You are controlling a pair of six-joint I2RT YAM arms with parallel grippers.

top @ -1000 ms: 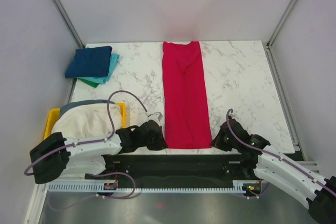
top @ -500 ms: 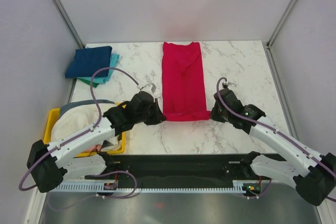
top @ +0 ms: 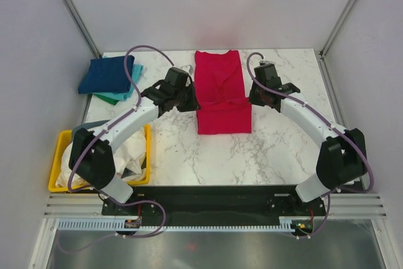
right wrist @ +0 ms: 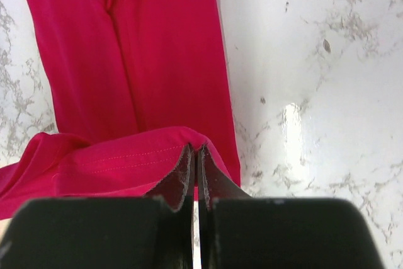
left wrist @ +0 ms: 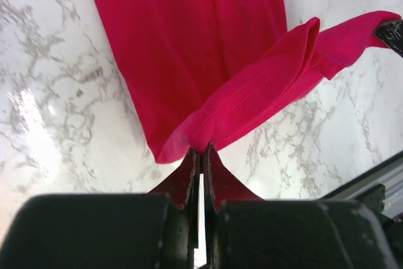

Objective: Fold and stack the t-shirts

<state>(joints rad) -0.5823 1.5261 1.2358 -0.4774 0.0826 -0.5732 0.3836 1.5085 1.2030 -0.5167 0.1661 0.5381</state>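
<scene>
Top external, red t-shirt (top: 221, 108) folded farther back

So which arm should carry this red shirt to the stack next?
Left. The stack lies at the far-left corner, nearer the left gripper; the right gripper holds the red shirt opposite.

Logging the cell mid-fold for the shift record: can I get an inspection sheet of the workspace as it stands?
Surface: white marble table, glare spots.
Job's things: red t-shirt lying lengthwise, near hem lifted and doubled back over the rest; folded stack at far left, navy on top, teal and green beneath.
Clutter: yellow bin at the left edge, holding a white garment and a grey garment.
Grippers: left gripper and right gripper, jaws shut on the hem corners.
Cables: purple cables loop above both arms.
Surroundings: grey walls, metal frame posts.
</scene>
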